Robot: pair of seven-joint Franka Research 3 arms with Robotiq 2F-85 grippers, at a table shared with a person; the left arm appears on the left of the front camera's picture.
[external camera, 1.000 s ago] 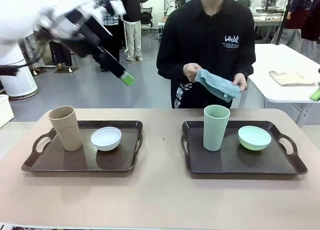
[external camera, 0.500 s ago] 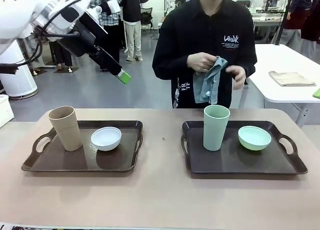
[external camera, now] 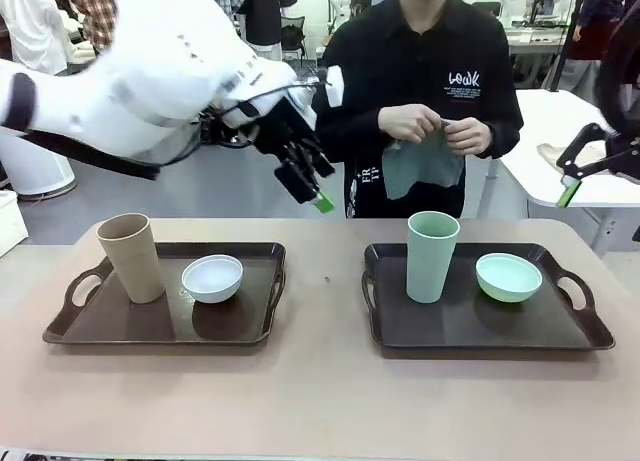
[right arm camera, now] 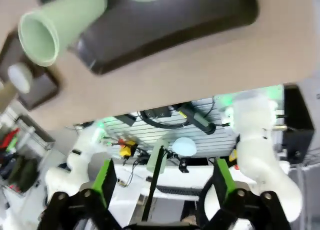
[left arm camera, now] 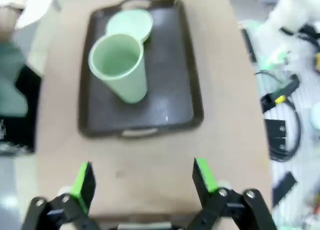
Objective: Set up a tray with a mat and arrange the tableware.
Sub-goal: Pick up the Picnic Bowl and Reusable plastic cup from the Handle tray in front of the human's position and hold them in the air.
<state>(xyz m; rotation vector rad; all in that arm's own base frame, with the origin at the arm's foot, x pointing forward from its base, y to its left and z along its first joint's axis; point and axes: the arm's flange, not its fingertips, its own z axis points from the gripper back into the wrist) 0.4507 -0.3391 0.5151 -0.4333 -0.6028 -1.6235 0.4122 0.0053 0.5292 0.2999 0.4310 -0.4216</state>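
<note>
Fingers (left arm camera: pixel 82 182) of the left gripper (left arm camera: pixel 142 177) stand wide apart and empty. Ahead of their tips, on a tray (left arm camera: pixel 175 90), stands the green cup (left arm camera: pixel 120 65), with the green bowl (left arm camera: pixel 129 24) just beyond it. Those of the right gripper (right arm camera: pixel 164 182) are spread too, holding nothing, the same cup far past them. The person's hands (external camera: pixel 440 131) hold the mat (external camera: pixel 420 166).

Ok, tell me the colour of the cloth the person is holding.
Dusty blue-green soft cloth, clearest in the front view.
</note>
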